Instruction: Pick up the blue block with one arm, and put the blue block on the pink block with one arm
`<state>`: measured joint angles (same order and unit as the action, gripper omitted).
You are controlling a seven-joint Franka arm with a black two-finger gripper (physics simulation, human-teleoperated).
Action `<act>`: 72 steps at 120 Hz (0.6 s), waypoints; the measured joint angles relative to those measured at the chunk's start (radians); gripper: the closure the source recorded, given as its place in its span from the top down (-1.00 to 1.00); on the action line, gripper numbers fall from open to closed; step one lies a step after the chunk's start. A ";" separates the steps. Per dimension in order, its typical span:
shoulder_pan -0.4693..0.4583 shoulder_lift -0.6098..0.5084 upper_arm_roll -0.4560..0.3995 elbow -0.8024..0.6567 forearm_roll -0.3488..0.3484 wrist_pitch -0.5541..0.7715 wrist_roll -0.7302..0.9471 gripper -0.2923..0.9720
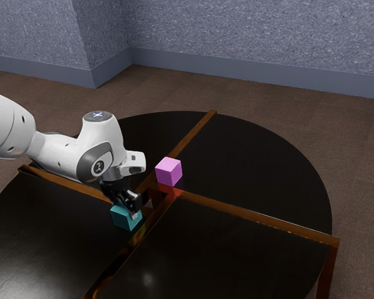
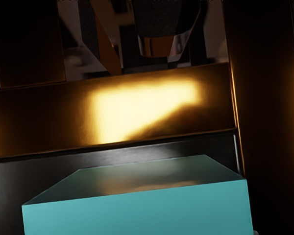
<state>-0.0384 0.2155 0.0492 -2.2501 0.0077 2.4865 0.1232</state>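
Claw (image 1: 129, 205) sits right over the blue block (image 1: 120, 220) & hides part of its top; can't tell if claw is open or closed. Arm (image 1: 56, 152) cut off at exterior view's left edge. Block is on the dark table (image 1: 255, 162), near the pink block (image 1: 168, 171), apart from it, to that block's exterior-view left & closer to cam, w/ a wood strip (image 1: 249, 215) btwn them. Wrist cam: blue block cut off at frame edge, just under the hand.

The blue block (image 2: 137, 205) was seen close beneath the gripper (image 1: 127, 205). Beyond it, a wooden strip (image 2: 137, 110) of the dark table (image 2: 112, 157) was marked by bright glare.
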 joint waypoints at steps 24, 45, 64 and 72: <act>0.000 -0.012 0.000 -0.001 0.004 -0.001 -0.012 0.03; 0.000 -0.060 0.003 0.030 0.007 -0.035 -0.022 0.00; -0.002 -0.080 0.012 0.162 0.011 -0.122 -0.030 0.00; 0.000 -0.073 0.016 0.215 0.011 -0.159 -0.033 0.00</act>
<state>-0.0380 0.1424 0.0656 -2.0348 0.0183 2.3274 0.0901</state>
